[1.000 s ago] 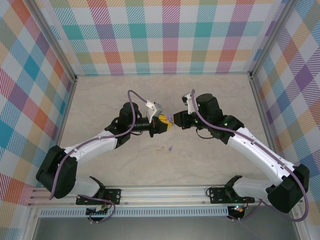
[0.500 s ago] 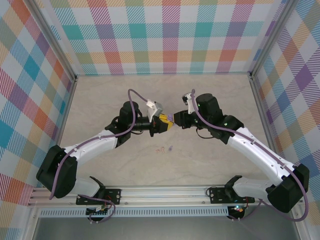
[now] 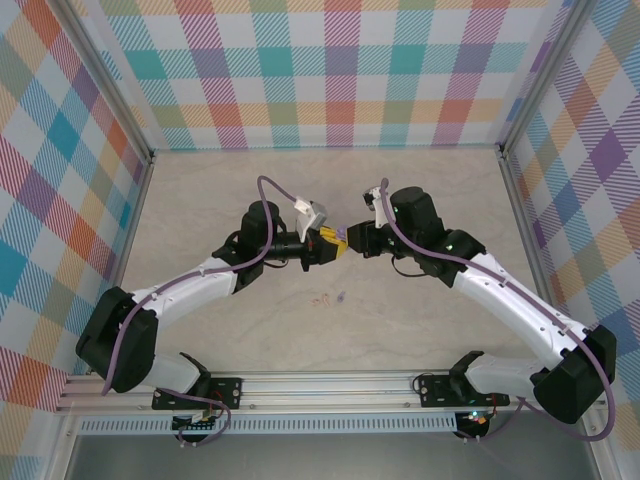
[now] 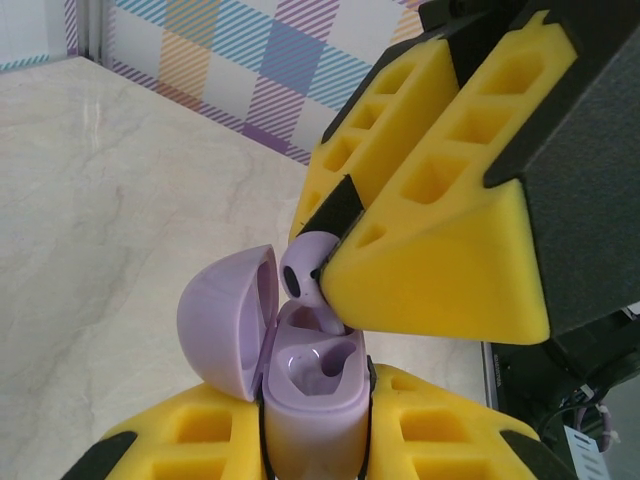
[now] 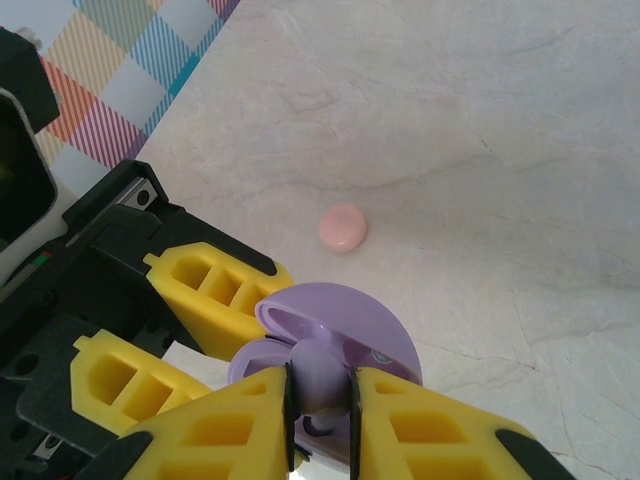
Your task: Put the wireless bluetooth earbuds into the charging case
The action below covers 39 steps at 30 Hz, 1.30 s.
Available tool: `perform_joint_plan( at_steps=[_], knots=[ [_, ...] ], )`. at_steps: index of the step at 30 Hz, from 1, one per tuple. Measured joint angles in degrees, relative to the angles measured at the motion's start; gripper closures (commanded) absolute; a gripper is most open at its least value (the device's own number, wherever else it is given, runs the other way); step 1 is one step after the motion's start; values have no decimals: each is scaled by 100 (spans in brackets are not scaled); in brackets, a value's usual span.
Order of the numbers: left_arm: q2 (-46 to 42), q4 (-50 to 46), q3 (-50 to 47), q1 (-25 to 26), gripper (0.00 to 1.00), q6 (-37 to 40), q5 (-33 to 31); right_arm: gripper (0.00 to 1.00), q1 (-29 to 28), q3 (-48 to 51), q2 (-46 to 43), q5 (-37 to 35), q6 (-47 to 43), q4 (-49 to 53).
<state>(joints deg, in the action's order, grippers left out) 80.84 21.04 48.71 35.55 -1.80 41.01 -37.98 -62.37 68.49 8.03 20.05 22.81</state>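
Note:
My left gripper (image 4: 315,445) is shut on the lilac charging case (image 4: 310,400), held upright off the table with its lid (image 4: 225,325) swung open to the left. My right gripper (image 5: 320,405) is shut on a lilac earbud (image 5: 320,372). The earbud (image 4: 303,270) sits at the far socket of the case, its stem pointing down into it; the near socket is bare. In the top view both grippers meet mid-table, left (image 3: 322,243) and right (image 3: 349,240). A tiny lilac earbud (image 3: 341,297) and two faint pink ones (image 3: 320,298) lie on the table nearer the bases.
A pale pink round piece (image 5: 343,228) lies on the marble table (image 5: 500,150) below the grippers. Plaid walls (image 3: 330,70) and metal rails enclose the table on three sides.
The left arm has edged slightly towards the right gripper. Both grips are unchanged.

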Motion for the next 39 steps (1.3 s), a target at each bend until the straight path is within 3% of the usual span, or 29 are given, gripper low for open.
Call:
perform_joint_plan(
  at_steps=[26, 36, 39],
  knots=[
    [46, 11, 0, 0, 92, -31, -170, 58, -33, 0, -7, 74, 0, 175],
    [17, -15, -2, 4, 93, 229, -240, 39, -33, -151, -4, -15, 4, 295],
    [-44, -24, -2, 4, 93, 286, -289, 38, -33, -201, -7, 63, 0, 299]
  ],
)
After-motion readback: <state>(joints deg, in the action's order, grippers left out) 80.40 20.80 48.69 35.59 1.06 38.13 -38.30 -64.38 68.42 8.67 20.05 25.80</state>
